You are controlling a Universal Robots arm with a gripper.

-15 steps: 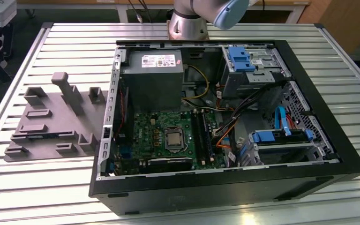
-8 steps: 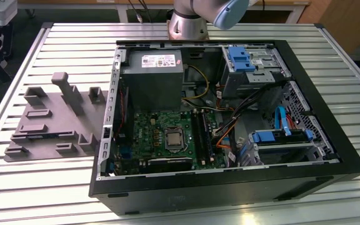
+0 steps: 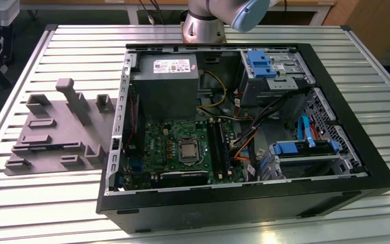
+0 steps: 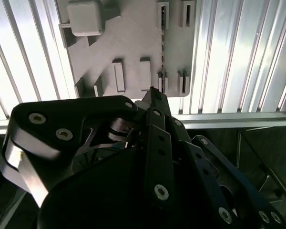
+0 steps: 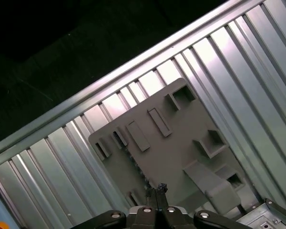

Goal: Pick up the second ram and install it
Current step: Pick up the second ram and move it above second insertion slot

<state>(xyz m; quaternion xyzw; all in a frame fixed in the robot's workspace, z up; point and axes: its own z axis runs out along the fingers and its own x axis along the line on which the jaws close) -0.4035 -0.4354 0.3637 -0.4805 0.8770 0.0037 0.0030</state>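
Ribbed table (image 3: 46, 203) holds a gray fixture (image 3: 66, 127), the second ram (image 4: 162, 57) (edge-on, seemingly) slotted there beneath the closed, empty tool (image 4: 154, 90).

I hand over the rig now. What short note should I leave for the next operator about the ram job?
Hand: shut, holding nothing, above the grey holder in the second wrist view.
Holder: beside the open case, on the exterior view's left.
Done: nothing visible; the ram is not in the hand.
Left: pick-up, and install in the board's slots.
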